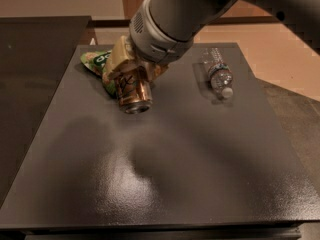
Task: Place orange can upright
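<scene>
The orange can [131, 90] is a coppery brown can with black markings and a silver end facing the camera. My gripper [127, 74] is shut on it and holds it tilted above the dark table [165, 184], near the table's back left. The can's silver end points down and forward. The gripper's tan fingers [116, 59] wrap the can's upper part.
A green snack bag [96, 61] lies just behind and left of the can, partly hidden by the gripper. A clear plastic water bottle [217, 74] lies on its side at the back right. The table's edges are at left, right and front.
</scene>
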Controlling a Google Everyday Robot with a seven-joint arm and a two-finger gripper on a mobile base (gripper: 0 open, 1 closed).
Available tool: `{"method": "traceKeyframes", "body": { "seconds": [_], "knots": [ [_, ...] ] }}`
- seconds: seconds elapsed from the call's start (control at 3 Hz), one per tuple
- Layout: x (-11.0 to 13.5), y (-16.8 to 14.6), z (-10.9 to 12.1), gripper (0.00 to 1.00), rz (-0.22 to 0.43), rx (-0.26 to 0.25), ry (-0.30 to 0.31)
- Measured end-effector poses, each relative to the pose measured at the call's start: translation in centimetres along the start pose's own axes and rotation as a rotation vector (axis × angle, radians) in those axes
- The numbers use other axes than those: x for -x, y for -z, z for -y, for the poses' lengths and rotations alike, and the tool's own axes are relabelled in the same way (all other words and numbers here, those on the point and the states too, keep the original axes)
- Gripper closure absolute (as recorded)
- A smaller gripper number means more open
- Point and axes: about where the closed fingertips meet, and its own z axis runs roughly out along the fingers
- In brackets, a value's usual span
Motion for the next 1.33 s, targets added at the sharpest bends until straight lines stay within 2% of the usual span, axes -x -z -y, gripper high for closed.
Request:
{"method": "traceKeyframes", "body": {
  "seconds": [0.33, 0.67, 1.33],
  "knots": [
    [-0.2, 0.6, -0.2, 1.00, -0.045, 0.021, 0.152],
    [-0.7, 1.1, -0.7, 1.00, -0.104, -0.001, 0.280],
    [-1.2, 1.4, -1.7, 1.00, -0.224, -0.096, 0.480]
  ]
}}
